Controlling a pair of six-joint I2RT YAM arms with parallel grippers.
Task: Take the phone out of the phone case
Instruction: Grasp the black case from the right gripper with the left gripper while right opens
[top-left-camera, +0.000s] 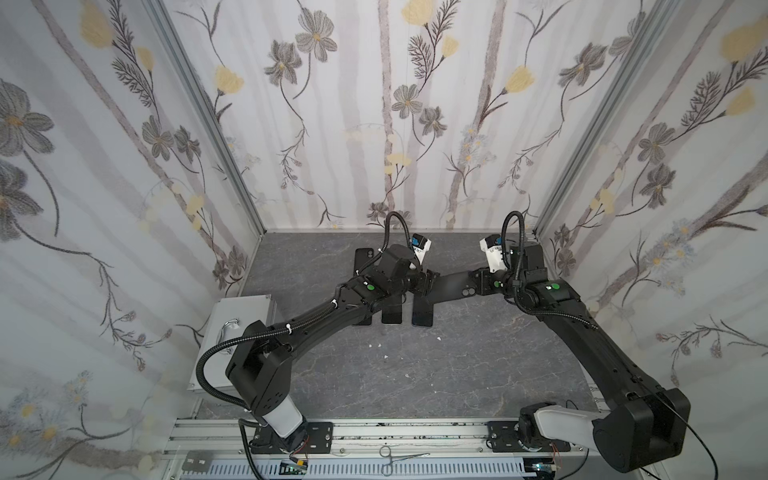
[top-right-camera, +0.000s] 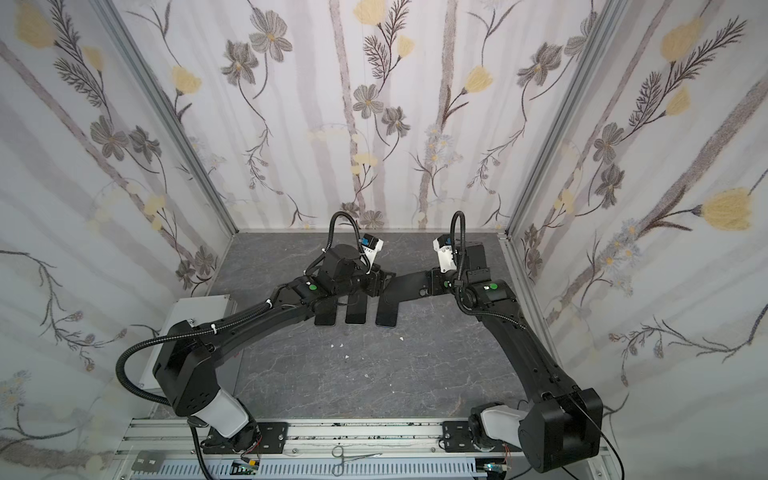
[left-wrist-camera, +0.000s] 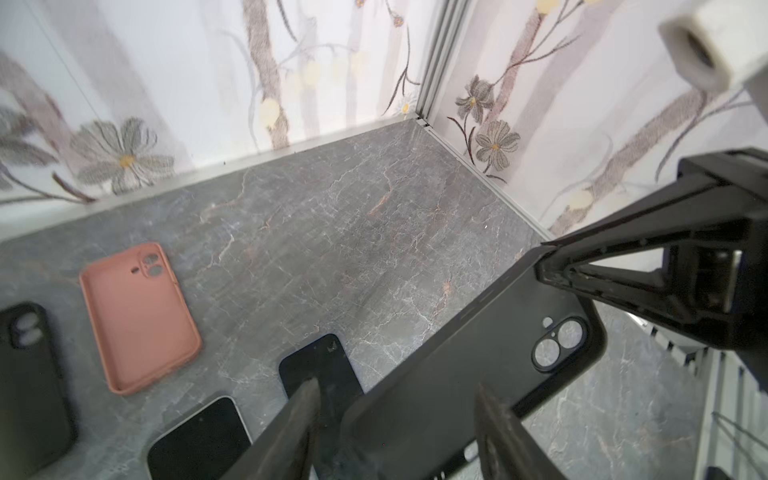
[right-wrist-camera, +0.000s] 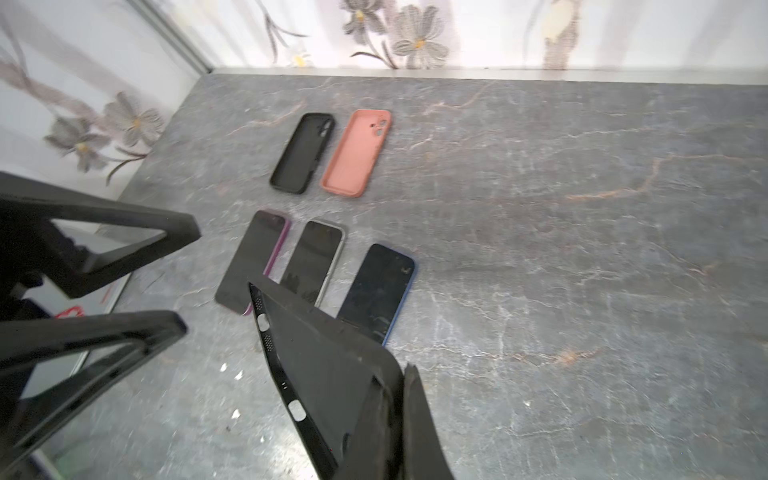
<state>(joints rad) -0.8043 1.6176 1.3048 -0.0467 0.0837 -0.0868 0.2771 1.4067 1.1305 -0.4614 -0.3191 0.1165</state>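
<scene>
A black phone case hangs above the table, and the right wrist view shows it hollow, with no phone inside. My right gripper is shut on the case's wall at the end with the camera cutout. My left gripper stands open around the case's other end, one finger apart from the edge. In both top views the case spans between the two grippers. Under it a dark phone with a blue rim lies face up on the table.
Two more phones lie beside the blue-rimmed one. An empty black case and a pink case lie behind them. A metal box with a handle stands at the table's left edge. Forceps rest on the front rail.
</scene>
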